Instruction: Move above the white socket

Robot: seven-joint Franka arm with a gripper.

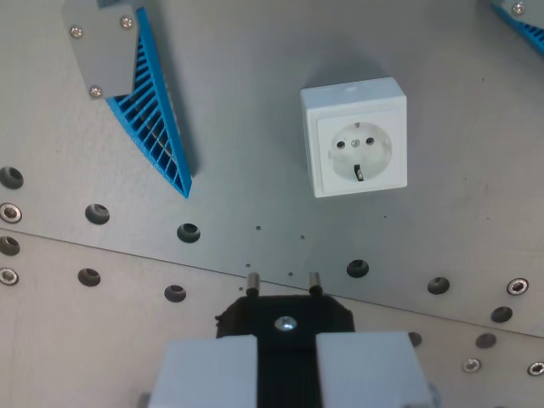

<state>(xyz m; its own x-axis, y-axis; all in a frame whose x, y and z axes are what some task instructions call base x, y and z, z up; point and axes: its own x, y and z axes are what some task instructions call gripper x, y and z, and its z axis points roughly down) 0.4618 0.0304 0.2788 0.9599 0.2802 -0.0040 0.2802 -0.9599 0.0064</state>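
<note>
White socket (354, 137) sits flat on the grey metal tabletop (255, 110), upper-right of centre in the wrist view, turned slightly off-square. Round recess w/ two pin holes & a small dark clip at the lower middle. No brand or writing legible on it.

Gripper (285, 361) is at the bottom edge of frame, below & to the wrist view's left of the socket, well apart from it, so not over it yet. Camera looks almost straight down. Two pale grey fingers (212, 370) clamp a black plug (285, 319) between them; the plug's two metal pins (252, 281) point up-frame toward the socket, and a silver screw shows on its body.

Top left: blue ribbed wedge-shaped part (157, 127) w/ a grey plate (102, 47) screwed on, lying on the tabletop, well apart from the socket. Another blue piece (523, 24) is cut off at the top-right corner. Rows of bolt holes (188, 231) run across the tabletop, w/ a seam between two plates slanting down to the right.
</note>
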